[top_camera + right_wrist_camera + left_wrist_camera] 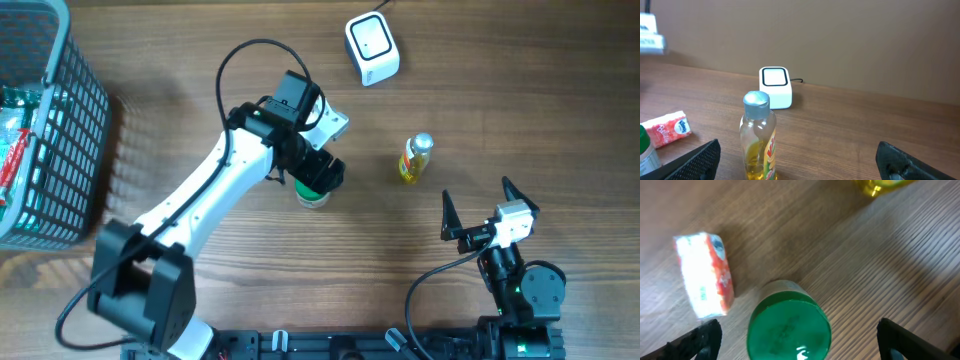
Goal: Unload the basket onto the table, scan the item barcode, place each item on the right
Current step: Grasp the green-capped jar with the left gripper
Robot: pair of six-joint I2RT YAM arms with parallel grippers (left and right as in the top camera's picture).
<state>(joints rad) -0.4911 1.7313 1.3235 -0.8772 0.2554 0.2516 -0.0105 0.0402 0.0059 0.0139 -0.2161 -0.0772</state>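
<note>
On the wooden table (200,60), the left gripper (798,332) hangs straight above what looks like a small jar (313,195) with a green lid, though only the lid and a little of the rim show clearly. Its jaws are spread wide. In the left wrist view the two black fingers (695,342) stand well out on either side of the lid, with bare wood between them and the jar, so nothing is pinched. The jar stands upright near the middle of the table. Just beside it lies a tissue pack (705,275), white and orange, flat on the wood and fully covered by the arm in the overhead view. A bottle (415,158) of yellow liquid with a silver cap lies apart from the jar, on the side toward the right arm. The scanner (372,47), a white box with a rounded square window and a thin cable (797,80) at its back, sits at the far edge, well away from the jar. The right gripper (476,190) is held up near its own base and points toward the bottle and scanner. Its jaws are also wide apart and empty, and its fingers (695,162) frame the bottle without touching it. A grey wire basket (85,110) sits at the left edge of the table, holding packets too blurred to name.
</note>
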